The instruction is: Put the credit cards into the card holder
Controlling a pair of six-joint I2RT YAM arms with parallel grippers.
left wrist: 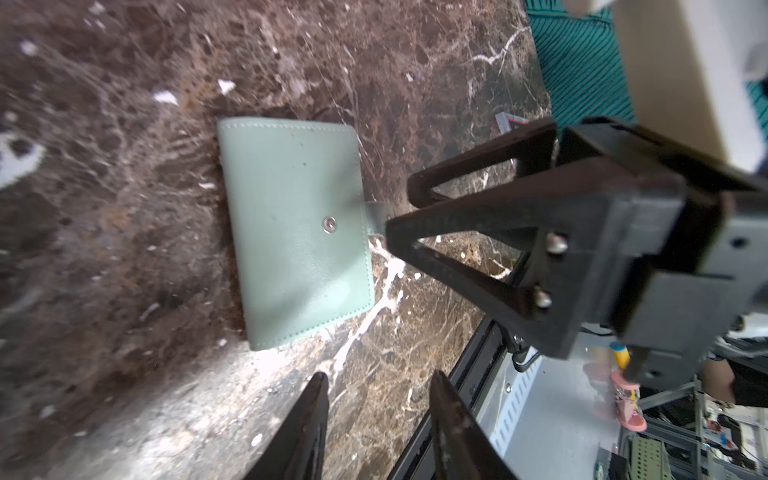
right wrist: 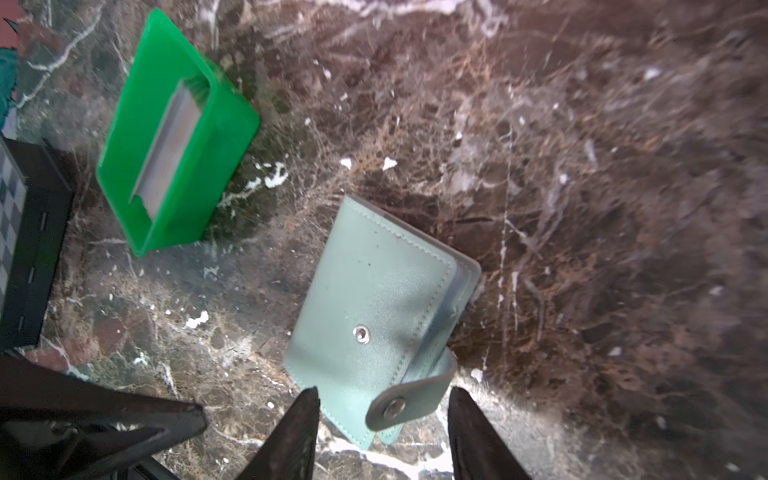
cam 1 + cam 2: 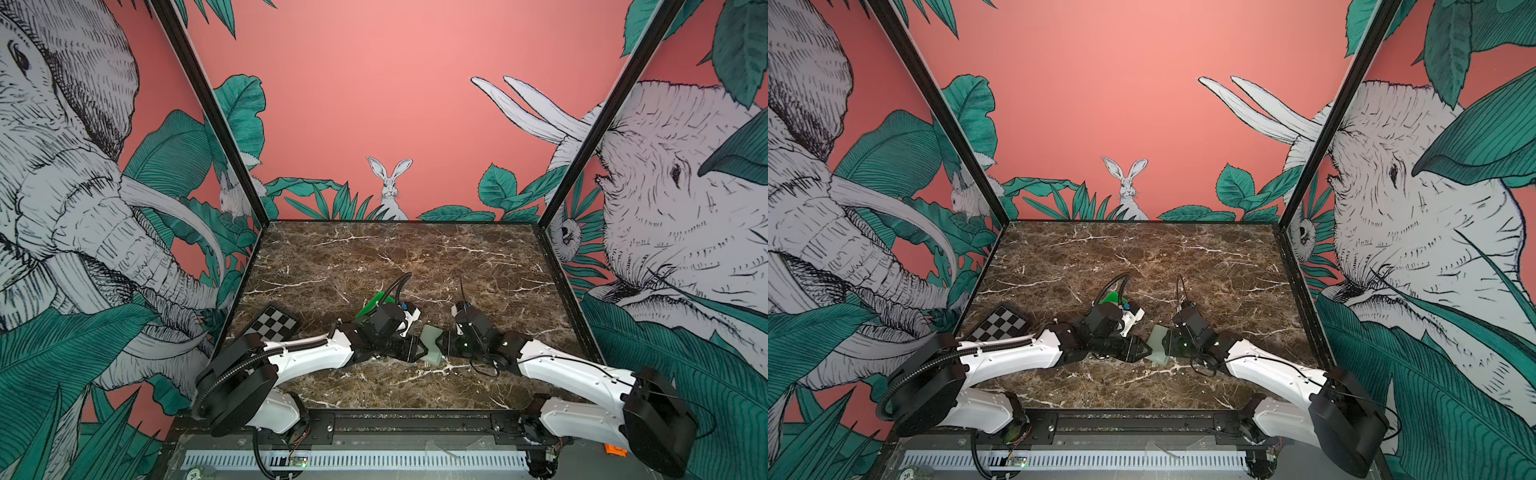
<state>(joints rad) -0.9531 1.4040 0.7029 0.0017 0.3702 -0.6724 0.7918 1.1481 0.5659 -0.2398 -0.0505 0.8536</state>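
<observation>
The card holder [image 2: 374,299], a pale sage-green wallet, lies closed on the marble table between my two grippers in both top views [image 3: 432,347] [image 3: 1158,347]. Its snap tab strap [image 2: 411,399] is unsnapped and sticks out past the edge. My right gripper [image 2: 383,395] is open, and its fingers straddle the strap without clamping it. My left gripper [image 1: 380,376] is open and empty, just off the opposite side of the card holder [image 1: 291,232]. The credit cards [image 2: 174,137] stand on edge as a pale stack in a bright green tray [image 2: 224,137].
The green tray [image 3: 372,303] sits behind my left wrist. A black-framed checkerboard [image 3: 276,324] lies at the table's left edge. Painted walls enclose the table on three sides, and a black rail [image 3: 415,419] runs along the front.
</observation>
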